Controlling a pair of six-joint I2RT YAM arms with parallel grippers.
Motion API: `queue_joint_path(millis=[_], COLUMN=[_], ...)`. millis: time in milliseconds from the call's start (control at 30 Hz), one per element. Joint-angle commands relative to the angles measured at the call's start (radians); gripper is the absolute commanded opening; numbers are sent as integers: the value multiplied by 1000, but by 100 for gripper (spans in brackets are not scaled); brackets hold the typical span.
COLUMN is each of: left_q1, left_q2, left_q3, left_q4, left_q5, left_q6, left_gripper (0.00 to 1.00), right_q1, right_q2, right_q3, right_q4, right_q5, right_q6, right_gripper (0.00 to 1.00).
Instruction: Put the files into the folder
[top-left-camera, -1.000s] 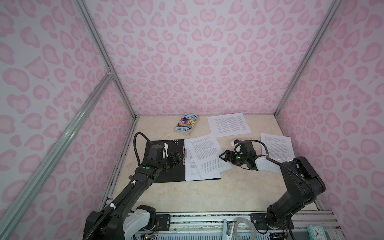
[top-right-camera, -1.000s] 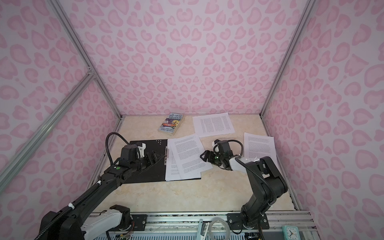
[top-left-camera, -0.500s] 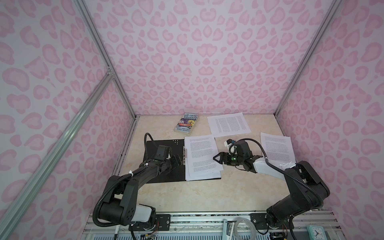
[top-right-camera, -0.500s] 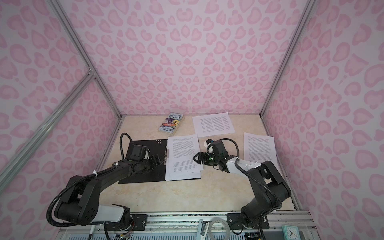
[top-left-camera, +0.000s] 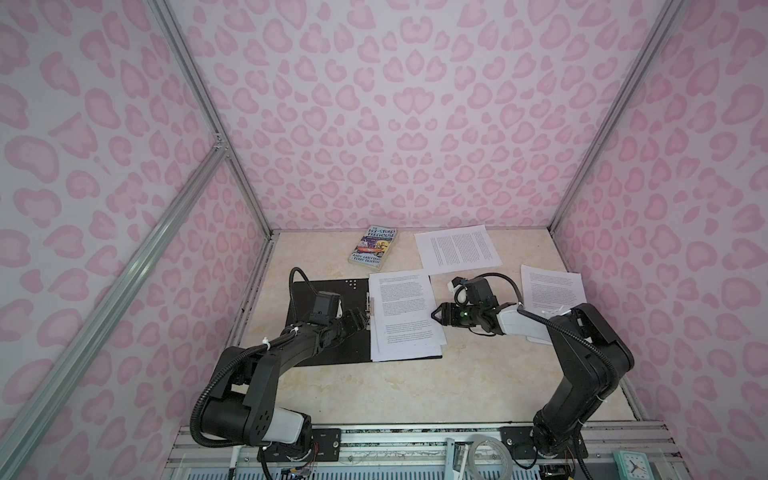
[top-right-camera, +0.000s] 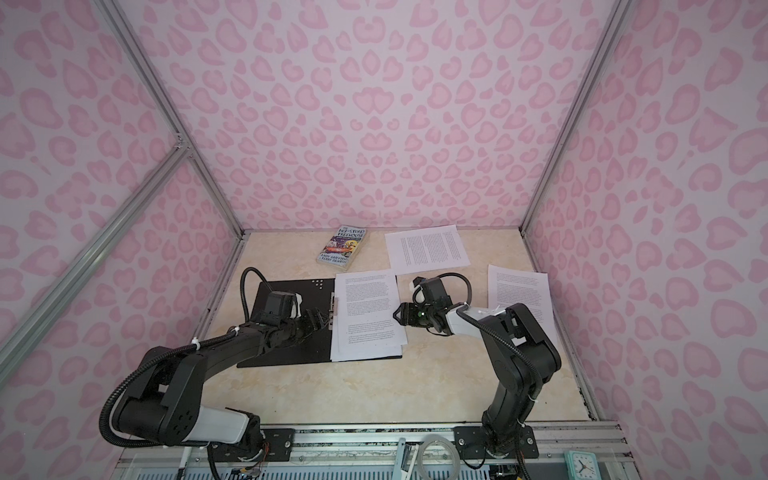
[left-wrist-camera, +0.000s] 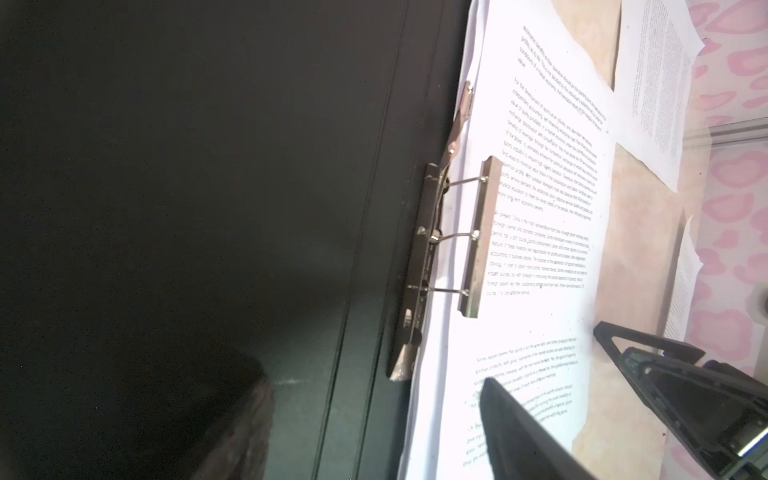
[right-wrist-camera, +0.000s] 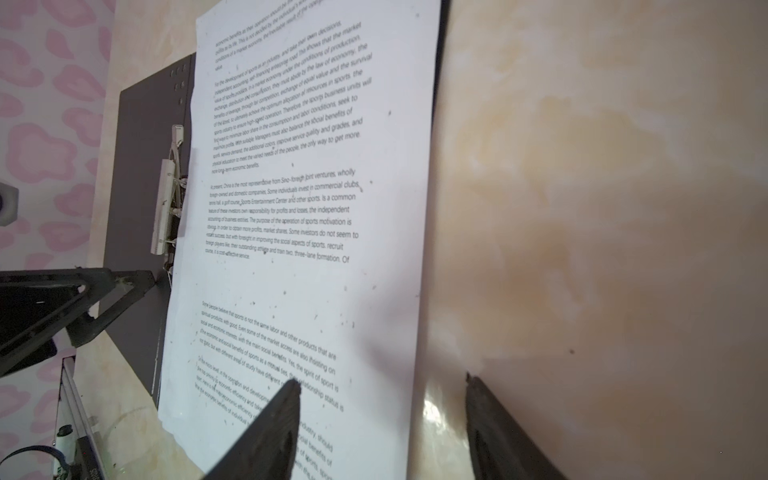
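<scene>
The folder (top-left-camera: 324, 291) (top-right-camera: 291, 291) lies open on the table, black inside up. Its metal spine clip (left-wrist-camera: 478, 237) (right-wrist-camera: 164, 208) stands raised over the left edge of a stack of files (top-left-camera: 403, 307) (top-right-camera: 365, 307) (left-wrist-camera: 540, 174) (right-wrist-camera: 311, 208) that covers the folder's right half. My left gripper (top-left-camera: 359, 322) (top-right-camera: 322, 320) (left-wrist-camera: 372, 378) is open and low by the clip, holding nothing. At the stack's right edge my right gripper (top-left-camera: 434, 314) (top-right-camera: 397, 314) (right-wrist-camera: 382, 378) is open; one finger is over the paper and the other over the table. Two more files lie loose, one at the back (top-left-camera: 457, 247) (top-right-camera: 428, 249) and one at the right (top-left-camera: 552, 286) (top-right-camera: 519, 291).
A colourful paperback book (top-left-camera: 374, 246) (top-right-camera: 343, 245) lies at the back of the table, behind the folder. The right arm's forearm passes over the near corner of the right-hand sheet. Pink patterned walls close in the table on three sides.
The top sheet, skewed a second ago, now lies square on the stack. My right gripper has narrowed. The left arm's elbow has dropped.
</scene>
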Motion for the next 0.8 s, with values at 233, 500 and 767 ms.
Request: queue_joint_path(millis=[233, 500, 767], left_q1=[1, 0, 0], left_q2=[2, 31, 26], left_q3=[-5, 2, 4], left_q4=[-4, 2, 1], left_q5=[8, 28, 27], left_q6=[4, -1, 2], left_gripper=[79, 78, 78], right_q1=[-28, -64, -75], right_q2=[58, 66, 68], right_q3=[-40, -83, -118], right_q4=[106, 237, 366], right_q5=[-150, -235, -284], right_q6=[112, 190, 256], right_gripper=[57, 49, 46])
